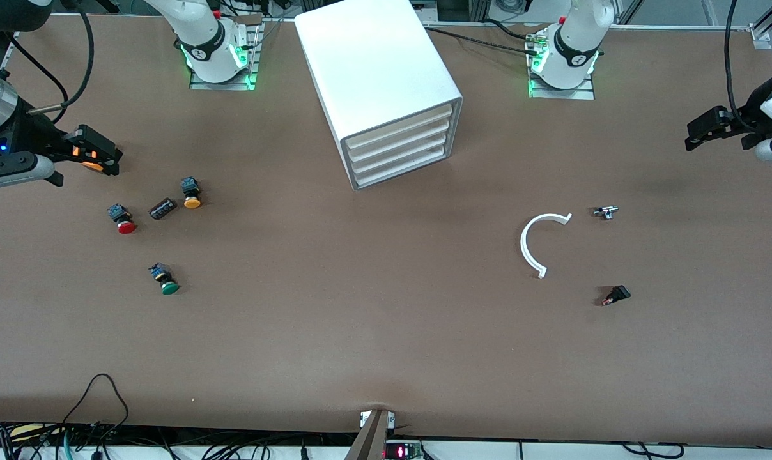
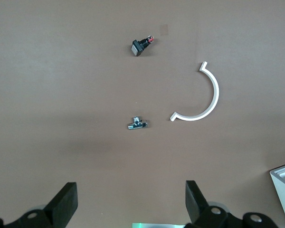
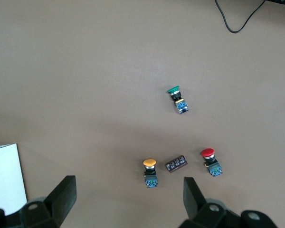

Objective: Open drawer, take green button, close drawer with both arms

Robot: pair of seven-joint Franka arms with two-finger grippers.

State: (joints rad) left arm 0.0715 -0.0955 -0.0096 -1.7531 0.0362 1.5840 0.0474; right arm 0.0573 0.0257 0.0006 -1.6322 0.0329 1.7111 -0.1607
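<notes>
The green-capped button [image 1: 164, 279] lies on its side on the bare table toward the right arm's end, nearer to the front camera than the other buttons; it also shows in the right wrist view [image 3: 178, 99]. The white drawer cabinet [image 1: 386, 89] stands at the table's middle between the arm bases, with all its drawers shut. My right gripper [image 1: 98, 156] hangs open and empty above the table beside the buttons [image 3: 128, 197]. My left gripper [image 1: 702, 131] hangs open and empty over the left arm's end of the table [image 2: 131, 204].
A red-capped button [image 1: 123, 219], an orange-capped button [image 1: 191, 193] and a small dark part [image 1: 162, 208] lie near the green one. A white C-shaped piece [image 1: 539, 243], a small metal part [image 1: 606, 212] and a black switch [image 1: 616, 295] lie toward the left arm's end.
</notes>
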